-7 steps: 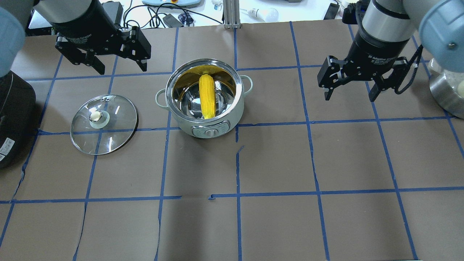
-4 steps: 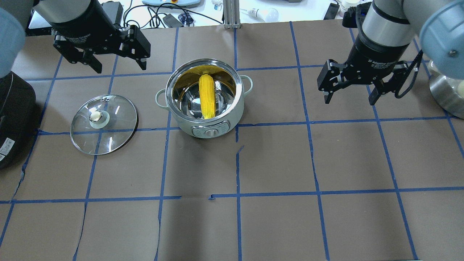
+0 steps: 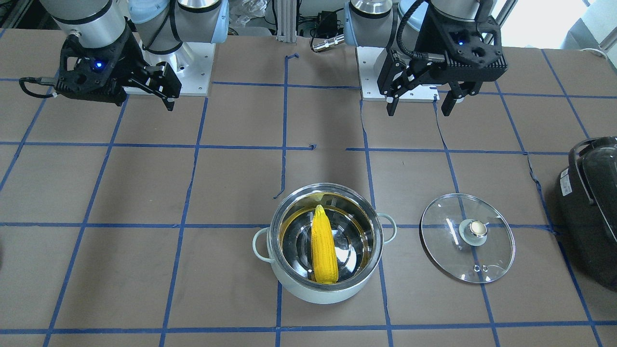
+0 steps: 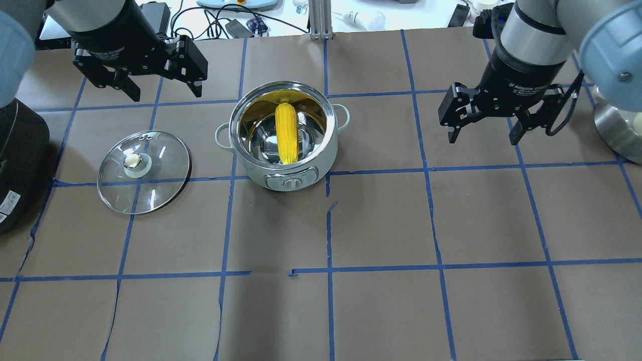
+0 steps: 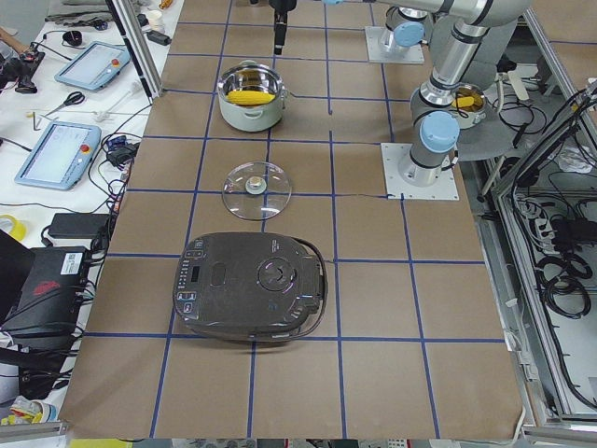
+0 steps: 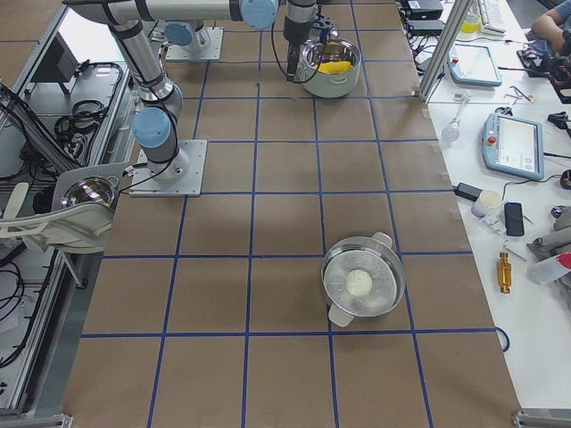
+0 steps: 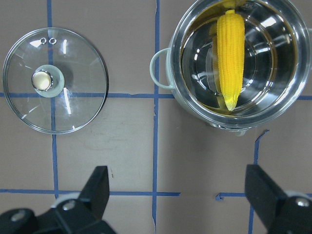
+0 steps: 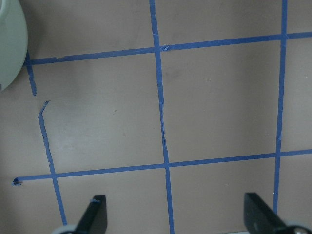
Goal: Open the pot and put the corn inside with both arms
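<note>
stage: by my reading the job looks done, lid off and cob in, with only a retreat left for the arms
pot: the pot point(image 4: 251, 169) stands open on the table point(image 4: 381, 225), towards its far side, control panel facing the robot
corn: the corn point(image 4: 287, 133) lies inside the pot on the steel bottom, across the middle
long axis: runs from the robot's side to the far side; in the front-facing view the tapered end points towards the robot
lid: the lid point(image 4: 144, 173) lies flat, knob up, just beside the pot on the robot's left, not touching it
key relation: the pot sits between the two grippers; the left one is nearer, and the lid is well off to one side of it
left gripper: the left gripper point(image 4: 165, 93) is empty, jaws spread wide, raised above the table beyond the lid
right gripper: the right gripper point(image 4: 482, 139) is empty, jaws spread wide, well apart from the pot on its right
arm pose: the left arm point(image 4: 95, 22) and right arm point(image 4: 539, 30) both hold their wrists pointing down at the table
wrist views: the left shows lid and pot below; the right shows bare table and a sliver of pot wall
nearby: a black appliance point(image 4: 20, 165) at the left edge, a steel bowl point(image 4: 617, 130) at the right
risk: if the lid is wanted back on, the glass may slip from a knob grip
</note>
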`<state>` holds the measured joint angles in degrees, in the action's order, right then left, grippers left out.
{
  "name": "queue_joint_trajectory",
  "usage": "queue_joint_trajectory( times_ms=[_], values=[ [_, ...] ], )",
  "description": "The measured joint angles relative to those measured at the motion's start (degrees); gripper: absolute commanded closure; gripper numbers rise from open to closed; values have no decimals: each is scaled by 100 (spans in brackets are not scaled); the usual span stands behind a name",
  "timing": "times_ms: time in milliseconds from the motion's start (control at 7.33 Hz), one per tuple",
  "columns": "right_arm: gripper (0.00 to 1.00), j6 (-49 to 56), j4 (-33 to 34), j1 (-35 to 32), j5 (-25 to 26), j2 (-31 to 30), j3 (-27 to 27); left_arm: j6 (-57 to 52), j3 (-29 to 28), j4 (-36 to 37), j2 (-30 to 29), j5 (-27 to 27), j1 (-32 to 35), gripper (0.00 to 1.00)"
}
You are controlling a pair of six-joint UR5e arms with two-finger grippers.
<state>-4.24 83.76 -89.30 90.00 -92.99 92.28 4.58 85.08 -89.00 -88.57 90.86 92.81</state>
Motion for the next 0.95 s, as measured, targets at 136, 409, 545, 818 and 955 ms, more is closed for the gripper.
queue_joint_trajectory(
  times_ms=[136,409,545,818,955],
  values=[
    [0,7,0,0,-2,3,0,0,-7,-89,8,3,0,0],
    [0,11,0,0,-4,7,0,-1,-21,-247,14,4,0,0],
    [0,14,0,0,-6,9,0,-1,-22,-266,15,2,0,0],
    [0,17,2,0,-8,9,0,-1,-23,-275,15,5,0,0],
    [0,16,4,0,-7,9,0,-1,-21,-276,15,5,0,0]
  ],
)
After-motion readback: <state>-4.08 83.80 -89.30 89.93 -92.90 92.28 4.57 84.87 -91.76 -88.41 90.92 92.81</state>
